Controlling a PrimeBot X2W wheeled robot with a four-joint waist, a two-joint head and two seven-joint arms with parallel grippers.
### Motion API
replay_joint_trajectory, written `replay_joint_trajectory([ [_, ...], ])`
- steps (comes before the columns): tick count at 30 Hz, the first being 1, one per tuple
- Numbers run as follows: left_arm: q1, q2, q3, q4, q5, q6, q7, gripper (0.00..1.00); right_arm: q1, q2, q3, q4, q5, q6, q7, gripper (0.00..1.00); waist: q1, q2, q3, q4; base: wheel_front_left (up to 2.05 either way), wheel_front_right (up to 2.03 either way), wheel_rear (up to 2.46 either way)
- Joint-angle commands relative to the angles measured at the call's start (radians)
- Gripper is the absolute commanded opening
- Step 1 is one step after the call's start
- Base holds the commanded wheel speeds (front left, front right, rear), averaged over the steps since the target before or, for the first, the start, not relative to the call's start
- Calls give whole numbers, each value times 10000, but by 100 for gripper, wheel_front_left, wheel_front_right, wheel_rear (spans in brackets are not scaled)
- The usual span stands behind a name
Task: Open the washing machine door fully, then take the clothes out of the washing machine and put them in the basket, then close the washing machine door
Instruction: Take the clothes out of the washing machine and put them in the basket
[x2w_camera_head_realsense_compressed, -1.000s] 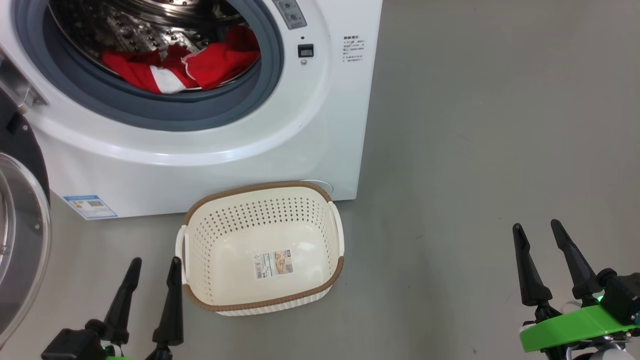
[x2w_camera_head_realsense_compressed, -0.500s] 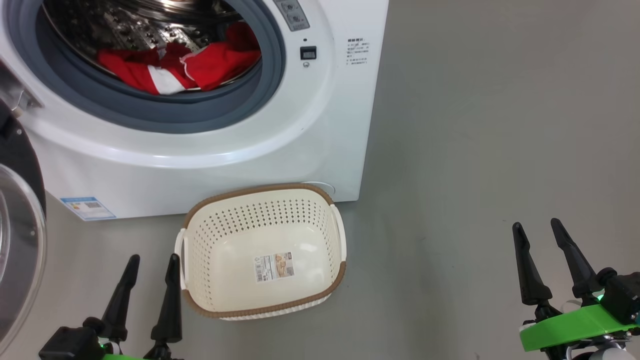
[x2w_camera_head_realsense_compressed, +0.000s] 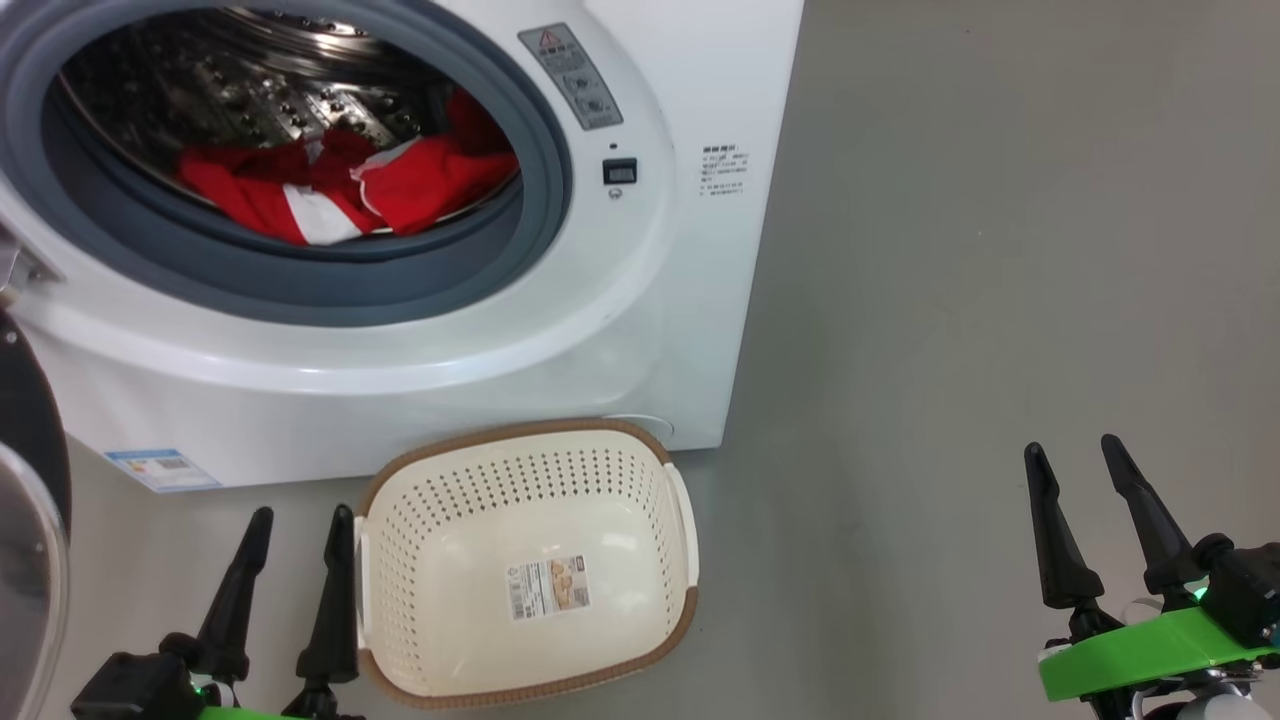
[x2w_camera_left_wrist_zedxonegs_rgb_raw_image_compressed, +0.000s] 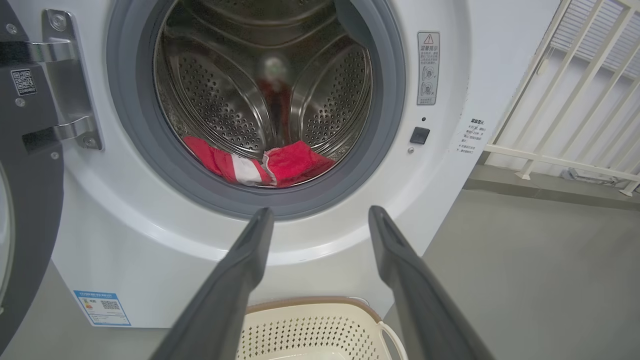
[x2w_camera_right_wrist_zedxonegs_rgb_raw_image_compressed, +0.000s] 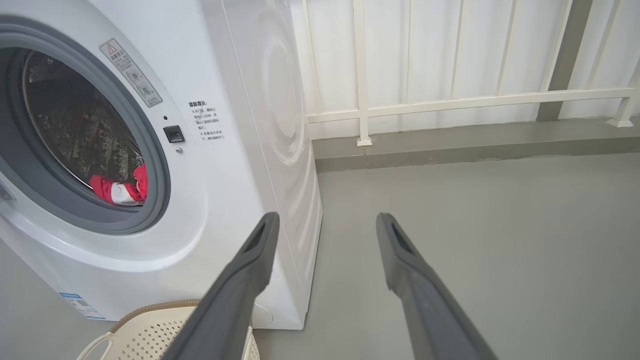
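- Your left hand (x2w_camera_head_realsense_compressed: 302, 512) is spread wide, holding nothing, just beside the basket (x2w_camera_head_realsense_compressed: 512, 433).
- Your right hand (x2w_camera_head_realsense_compressed: 1070, 445) is equally wide, well apart over the floor (x2w_camera_head_realsense_compressed: 950, 250).
- The washing machine door (x2w_camera_head_realsense_compressed: 28, 430) hangs open at left; the clothes (x2w_camera_head_realsense_compressed: 340, 190) lie in the drum (x2w_camera_head_realsense_compressed: 250, 90) of the washing machine (x2w_camera_head_realsense_compressed: 500, 380).

My left tool (x2w_camera_left_wrist_zedxonegs_rgb_raw_image_compressed: 321, 212) stood spread, empty, facing the white front-loading washing machine (x2w_camera_left_wrist_zedxonegs_rgb_raw_image_compressed: 150, 260); red-and-white fabric clothes (x2w_camera_left_wrist_zedxonegs_rgb_raw_image_compressed: 260, 167) lay in its steel drum (x2w_camera_left_wrist_zedxonegs_rgb_raw_image_compressed: 210, 100), a cream perforated basket (x2w_camera_left_wrist_zedxonegs_rgb_raw_image_compressed: 310, 332) below.

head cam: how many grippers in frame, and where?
2. Left gripper at lower left, beside the basket; right gripper at lower right, over the floor. Both open, empty.
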Motion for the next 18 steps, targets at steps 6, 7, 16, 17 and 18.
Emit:
replay_joint_trajectory([
  [6, -392, 251, 213, -238, 58, -54, -51, 100, -226, -118, 223, -267, -93, 63, -65, 100, 0, 0, 13, -9, 82, -82, 0],
  [7, -379, 260, 218, -239, 70, -54, -51, 100, -225, -118, 219, -266, -91, 63, -65, 100, 0, 0, 13, -7, 35, -35, 0],
  [16, -319, 224, 296, -232, 163, -54, -51, 100, -197, -118, 230, -278, -87, 63, -65, 100, 0, 0, 22, 20, 3, -3, 0],
  [17, -317, 219, 303, -229, 174, -54, -51, 100, -197, -117, 236, -281, -87, 63, -65, 100, 0, 0, 27, 20, 0, 0, 0],
  [18, -315, 215, 307, -227, 185, -54, -51, 100, -196, -117, 243, -284, -87, 63, -65, 100, 0, 0, 33, 18, 0, 0, 0],
])
